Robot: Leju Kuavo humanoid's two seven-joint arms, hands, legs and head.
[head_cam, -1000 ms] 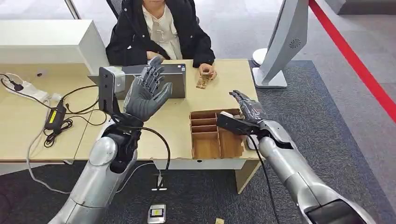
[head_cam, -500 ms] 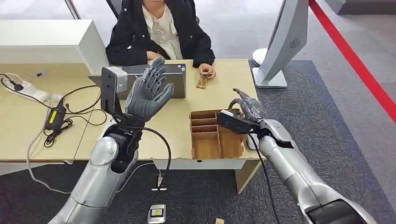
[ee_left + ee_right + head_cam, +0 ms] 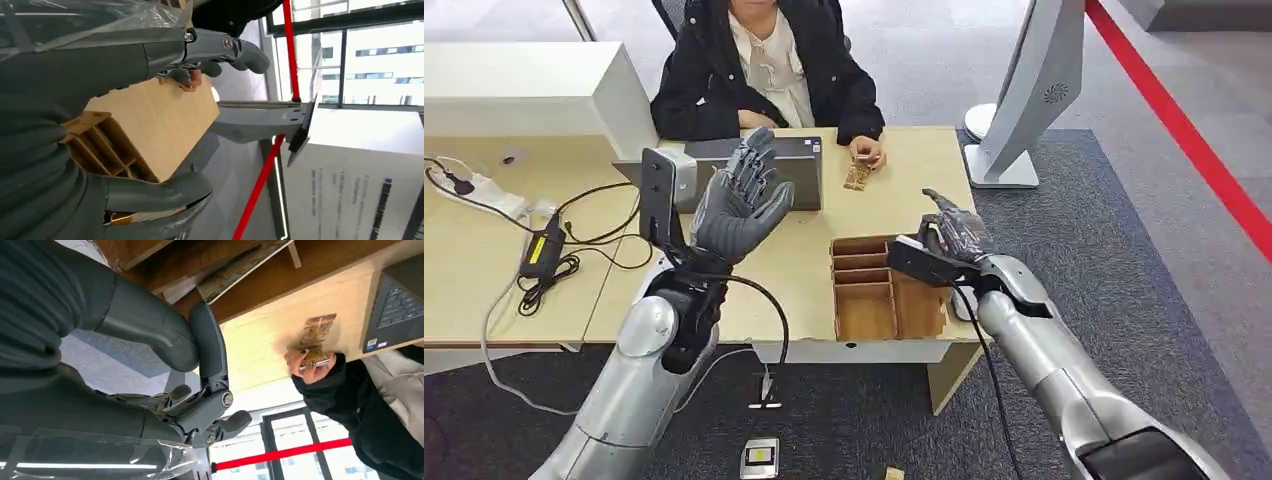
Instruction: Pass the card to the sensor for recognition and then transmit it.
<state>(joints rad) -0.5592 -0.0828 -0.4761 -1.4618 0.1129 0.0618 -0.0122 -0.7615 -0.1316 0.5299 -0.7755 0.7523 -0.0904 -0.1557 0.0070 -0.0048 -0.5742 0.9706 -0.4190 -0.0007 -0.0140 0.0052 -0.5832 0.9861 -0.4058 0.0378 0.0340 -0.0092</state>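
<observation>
- Card [image 3: 858, 175]: a brownish patterned piece lying on the desk's far edge, under the fingertips of the person's hand [image 3: 868, 152]; in the right wrist view the card [image 3: 316, 337] lies on the light wood beside the laptop, pinched at one end by that hand; well apart from both robot hands.
- Right hand [image 3: 951, 232]: raised over the far right corner of the tray [image 3: 879, 290]; fingers loosely curled, holding nothing; in the right wrist view the thumb and index fingertips touch with no object seen between them.
- Left hand [image 3: 742, 200]: raised upright above the desk in front of the laptop [image 3: 799, 165]; fingers extended and slightly spread, palm empty.
- Tray: a wooden, compartmented box near the desk's [image 3: 804, 260] front edge; contents cannot be told.
- Person [image 3: 764, 65]: seated behind the desk in a dark jacket.
- Surroundings: cables and a power adapter [image 3: 539, 250] on the desk's left part; a grey stand [image 3: 1024, 100] to the right; a red barrier belt above the floor.
</observation>
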